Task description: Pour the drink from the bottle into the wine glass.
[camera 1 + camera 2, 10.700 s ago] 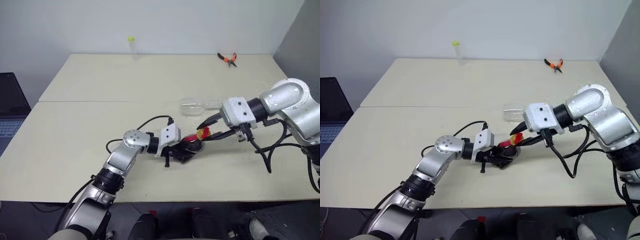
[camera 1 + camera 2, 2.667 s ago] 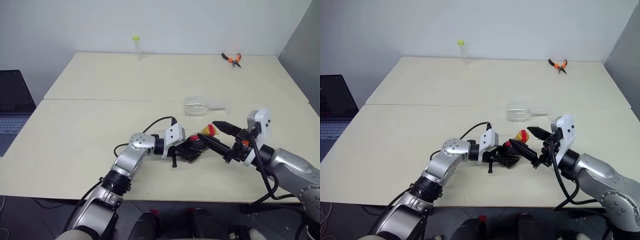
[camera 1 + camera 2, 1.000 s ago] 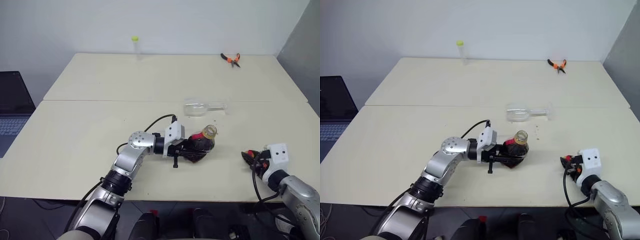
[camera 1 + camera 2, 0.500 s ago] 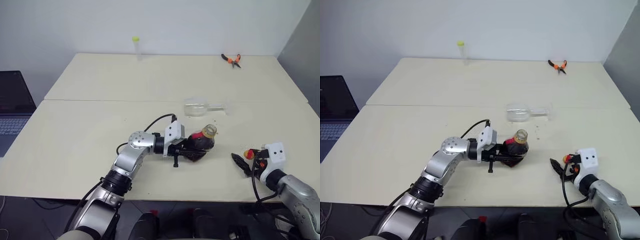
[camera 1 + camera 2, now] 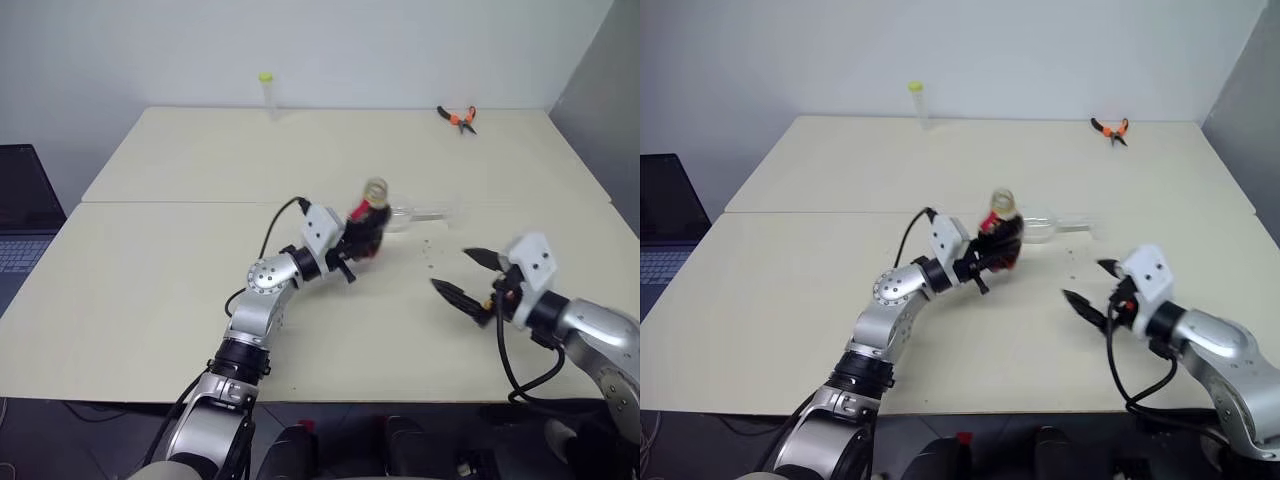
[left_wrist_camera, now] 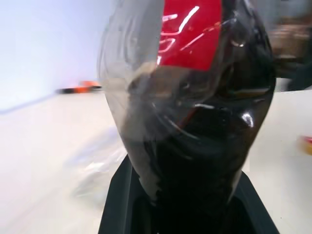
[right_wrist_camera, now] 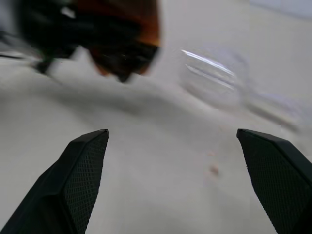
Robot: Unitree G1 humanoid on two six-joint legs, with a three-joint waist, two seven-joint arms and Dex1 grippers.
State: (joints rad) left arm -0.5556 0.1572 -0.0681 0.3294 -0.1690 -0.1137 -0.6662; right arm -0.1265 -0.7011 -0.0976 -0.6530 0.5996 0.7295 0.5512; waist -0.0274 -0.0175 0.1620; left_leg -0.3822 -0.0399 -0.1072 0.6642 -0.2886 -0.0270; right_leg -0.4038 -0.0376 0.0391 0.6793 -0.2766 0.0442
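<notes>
bottle point(image 6: 195, 97) label: red band, white squiggles, no legible text
other surfaces: no readable text, numbers or signs

— How is the light over here?

— Even and soft from above. My table point(image 5: 180, 290) is bright and pale, and the shadows under my arms are faint.

— Any blur?

— Yes. My right gripper point(image 5: 466, 276) smears a little in the head views. In my right wrist view the wine glass point(image 7: 214, 78) and the bottle point(image 6: 195, 122) are streaked. Close to my left wrist, the bottle carries white glare on its red label; the background is out of focus.
</notes>
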